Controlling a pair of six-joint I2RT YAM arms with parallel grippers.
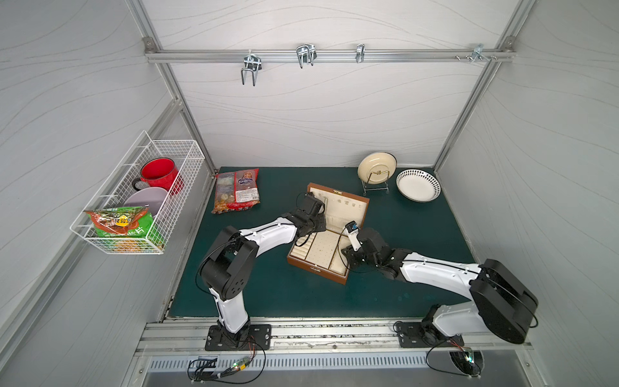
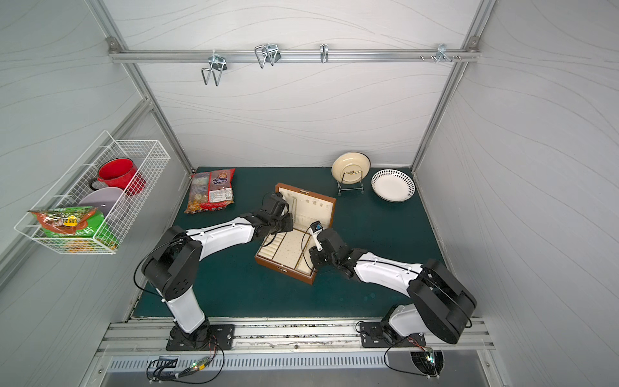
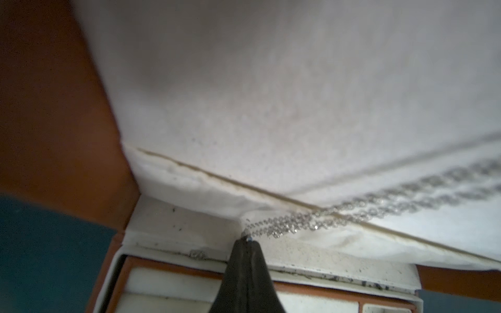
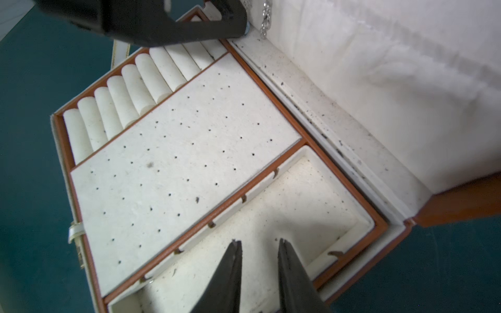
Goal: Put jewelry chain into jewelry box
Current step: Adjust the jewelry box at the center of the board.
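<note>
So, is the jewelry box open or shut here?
Open: the jewelry box has its lid raised, with the ring rolls inside exposed.

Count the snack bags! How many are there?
2. The red snack bag lies on the green mat at the back; the green snack bag sits in the wire basket. More could hide there.
</note>
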